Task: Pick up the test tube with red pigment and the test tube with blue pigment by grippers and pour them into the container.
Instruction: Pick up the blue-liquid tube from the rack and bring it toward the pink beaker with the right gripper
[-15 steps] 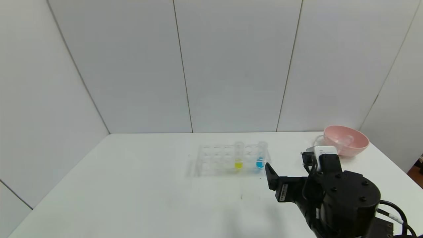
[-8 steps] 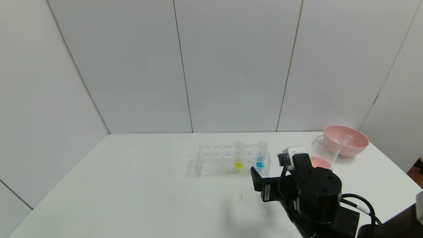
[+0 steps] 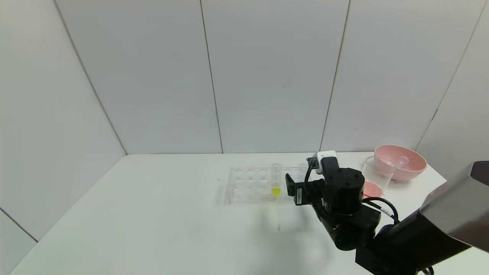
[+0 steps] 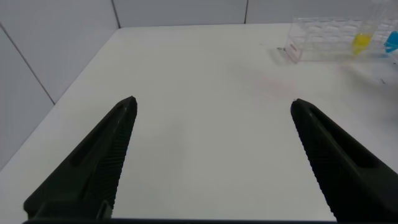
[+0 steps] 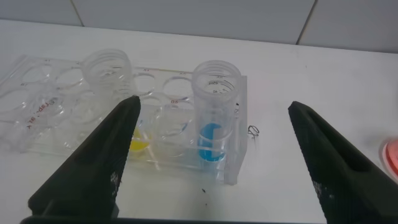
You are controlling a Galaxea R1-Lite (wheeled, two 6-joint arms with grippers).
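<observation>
The test tube with blue pigment [image 5: 214, 118] stands upright in the end hole of the clear rack [image 5: 50, 106]. My right gripper [image 5: 212, 104] is open, just in front of the rack, with one finger on each side of the blue tube and neither touching it. In the head view the right gripper [image 3: 294, 185] covers that tube. The container [image 3: 376, 172], a clear beaker, holds red liquid at its bottom. No tube with red liquid shows. My left gripper [image 4: 212, 101] is open and empty over bare table, far from the rack [image 4: 323, 37].
A tube with yellow liquid [image 3: 276, 179] stands in the rack [image 3: 248, 183] two holes from the blue one. A pink bowl [image 3: 405, 168] behind the beaker holds an empty clear tube [image 3: 397, 162]. The table's right edge lies beyond the bowl.
My right arm has moved away from me and leftward up to the rack. Its gripper now stands around the blue tube and covers it in the head view.
</observation>
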